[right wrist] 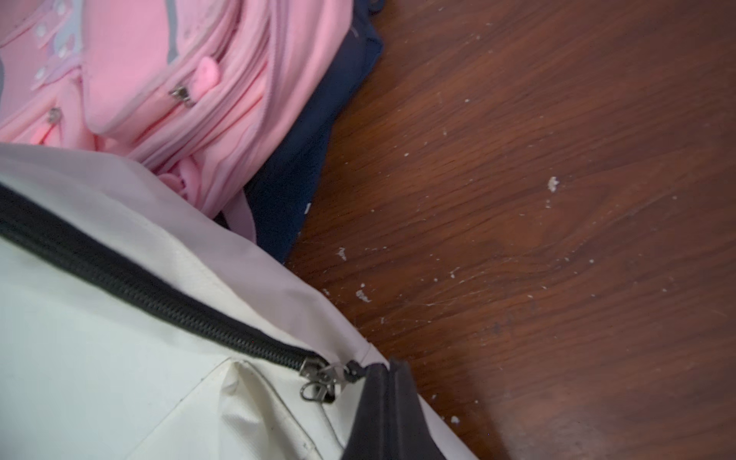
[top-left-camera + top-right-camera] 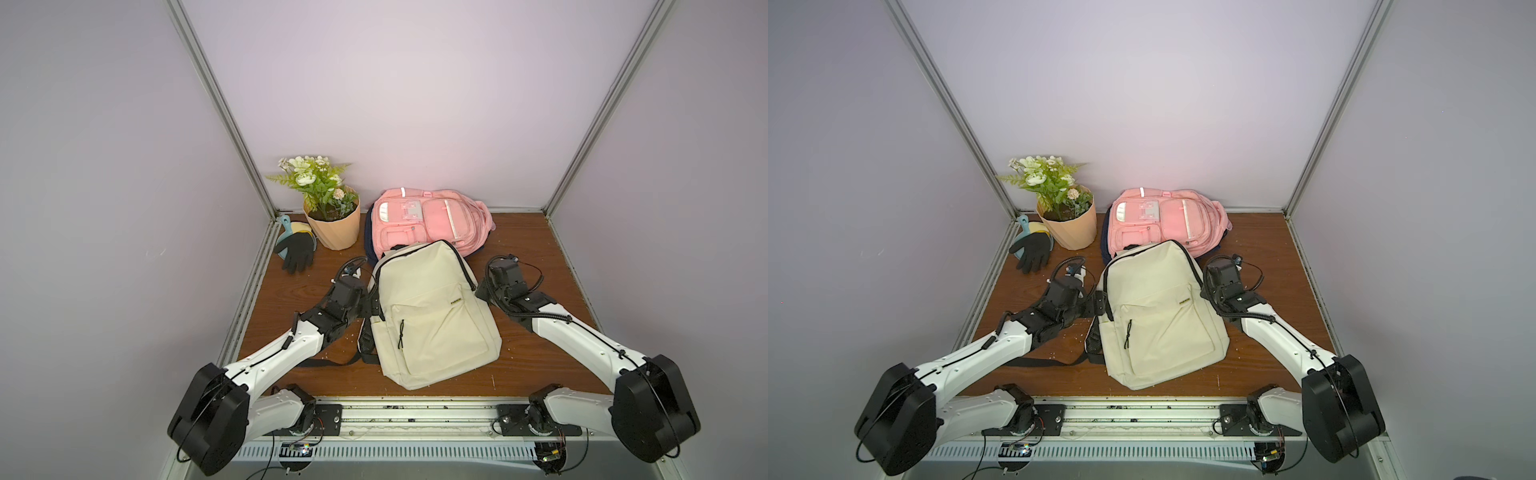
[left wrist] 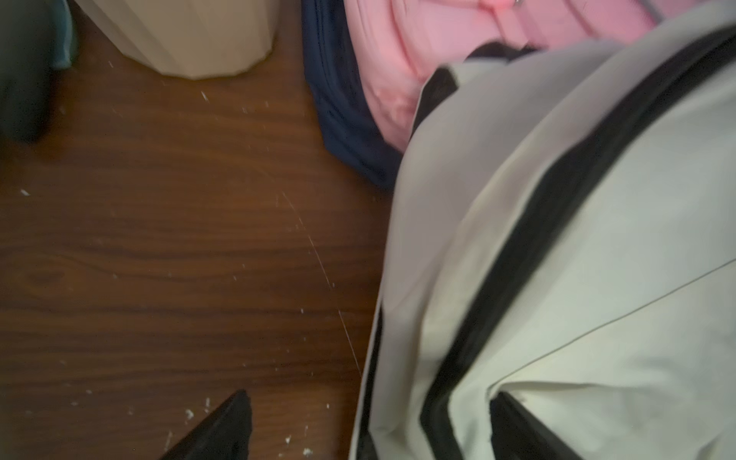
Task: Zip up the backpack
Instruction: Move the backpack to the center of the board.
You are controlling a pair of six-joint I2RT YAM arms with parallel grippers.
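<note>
On either side of beige backpack (image 2: 432, 316) — L gripper (image 3: 372, 398) released, R gripper (image 1: 384, 372) clenched on zip pull (image 1: 353, 369).

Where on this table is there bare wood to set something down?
Bare: the far right corner, right of the pink backpack; the near strip right of the cream backpack. Crowded: far left, where flower pot, glove and blue scoop huddle; the backpacks overlap mid-table.

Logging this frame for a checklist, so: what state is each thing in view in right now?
cream backpack, lying flat, front up
main zipper, closed up to the slider
left tool, open, astride the bag's edge
right tool, shut on the zipper pull
pink backpack, lying flat, partly under the cream one
flower pot, upright
black glove, lying flat
</note>
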